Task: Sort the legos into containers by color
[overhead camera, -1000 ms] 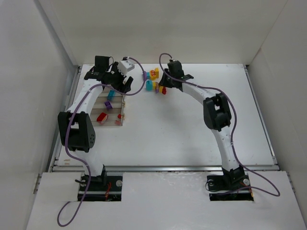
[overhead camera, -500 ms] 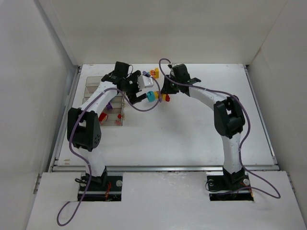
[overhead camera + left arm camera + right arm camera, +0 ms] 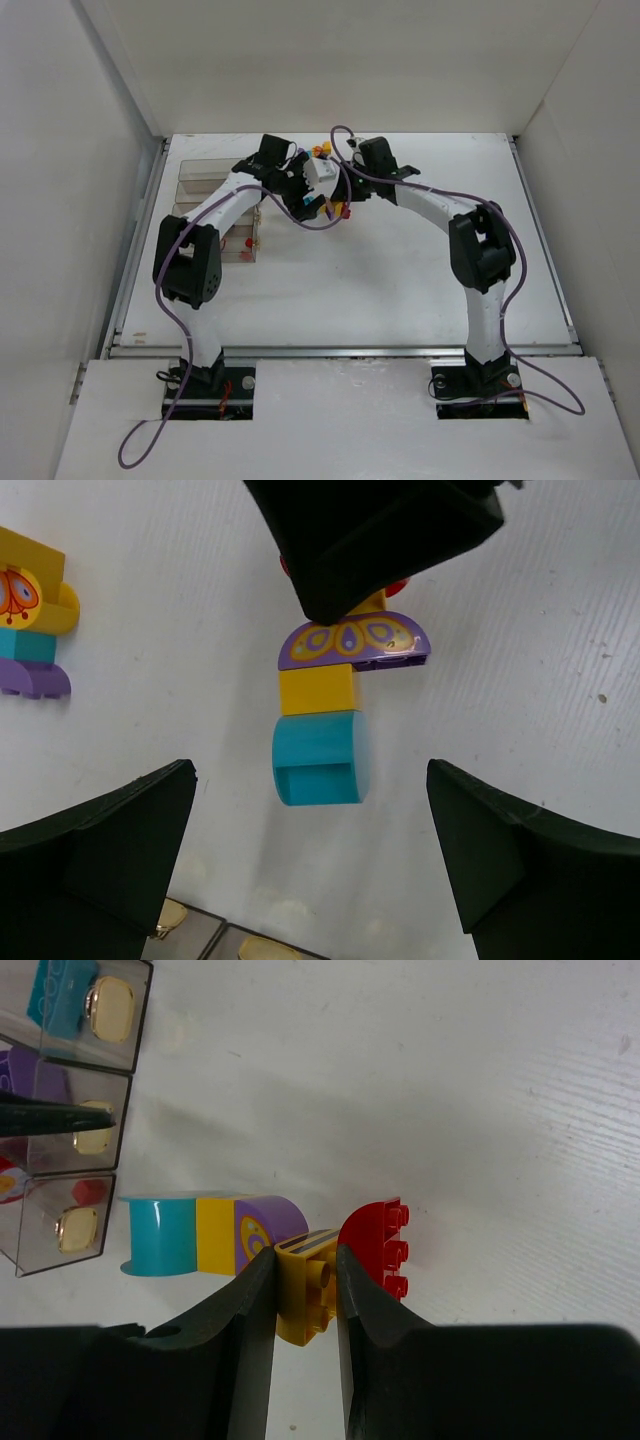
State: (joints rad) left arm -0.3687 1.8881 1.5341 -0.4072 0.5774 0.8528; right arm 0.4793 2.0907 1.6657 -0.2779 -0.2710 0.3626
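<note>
Right wrist view: the right gripper point(image 3: 305, 1260) is seen clamped on a yellow brick point(image 3: 310, 1305) beside a red brick point(image 3: 378, 1245). The left gripper point(image 3: 312, 825) is spread wide and empty, astride a cyan-yellow-purple stack point(image 3: 320, 730). Some legos point(image 3: 55, 1005) are lodged in the containers point(image 3: 40, 1210) near the far left corner of the table point(image 3: 400, 280). A cluster at the far edge is unsorted, so the task is judged partly done.

Bins point(image 3: 70, 1145): three ends counted in the right wrist view. The overhead view, partly covered by an arm point(image 3: 220, 200), suggests four but does not confirm it.

Bricks inside the bins: three, being one teal point(image 3: 50, 1005), one purple point(image 3: 18, 1068) and one red point(image 3: 90, 1192).

Loose bricks on the table point(image 3: 450, 1080) in that view: five, being one teal point(image 3: 160, 1237), two yellow point(image 3: 215, 1237) point(image 3: 305, 1295), one purple point(image 3: 265, 1222) and one red point(image 3: 378, 1245).

The left wrist view shows a further cluster point(image 3: 30, 590) of four.
</note>
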